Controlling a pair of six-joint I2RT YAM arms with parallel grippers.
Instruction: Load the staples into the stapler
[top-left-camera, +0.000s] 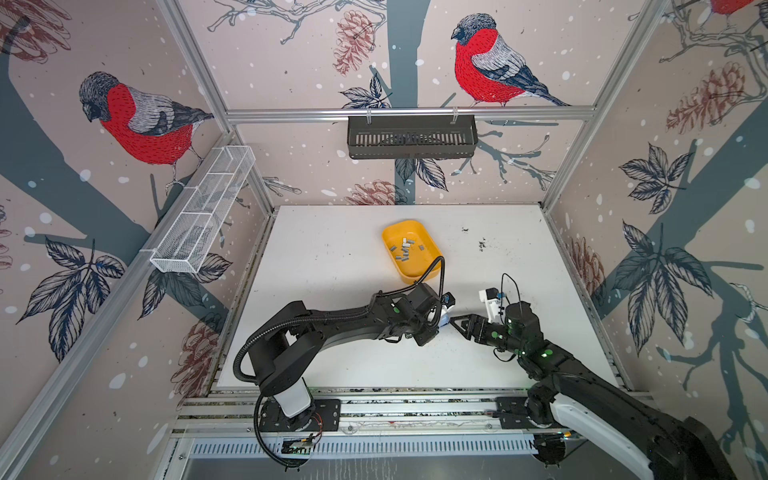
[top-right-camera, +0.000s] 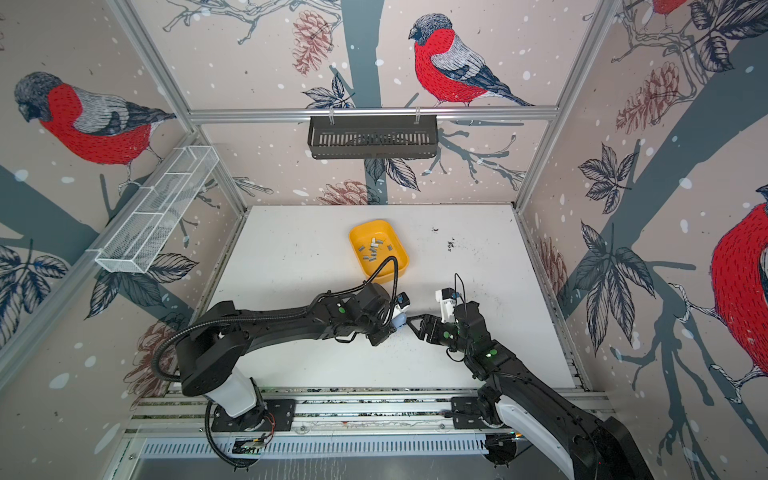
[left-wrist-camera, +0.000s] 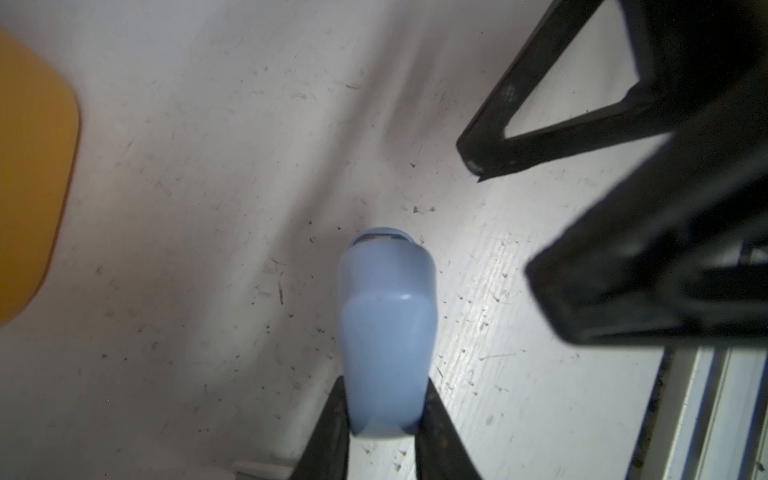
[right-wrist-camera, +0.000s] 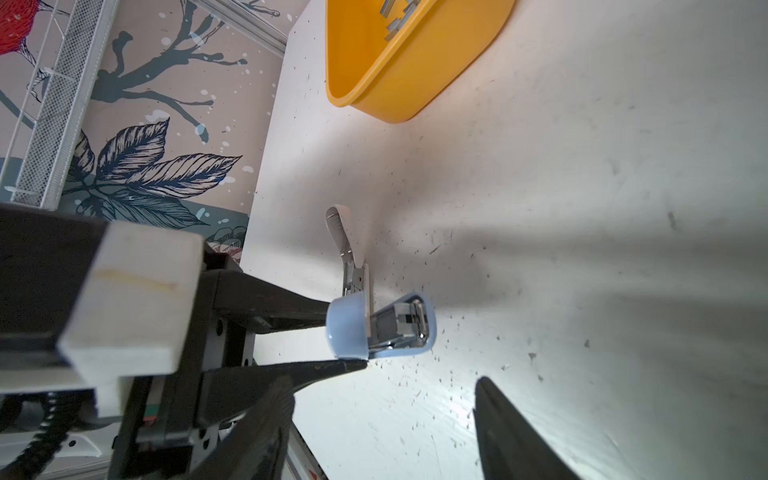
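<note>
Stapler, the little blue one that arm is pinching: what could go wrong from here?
The left gripper pinches the pale blue plastic stapler only by its rounded end, so it might slip or twist. The open right gripper sits very near it and could knock it. The small grey metal staples lie jumbled in the yellow plastic tray; picking one strip cleanly looks hard.

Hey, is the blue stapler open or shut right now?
Open. In the right wrist view the stapler, clamped in the left gripper, has its blue top swung away from the base, baring the metal staple channel.
</note>
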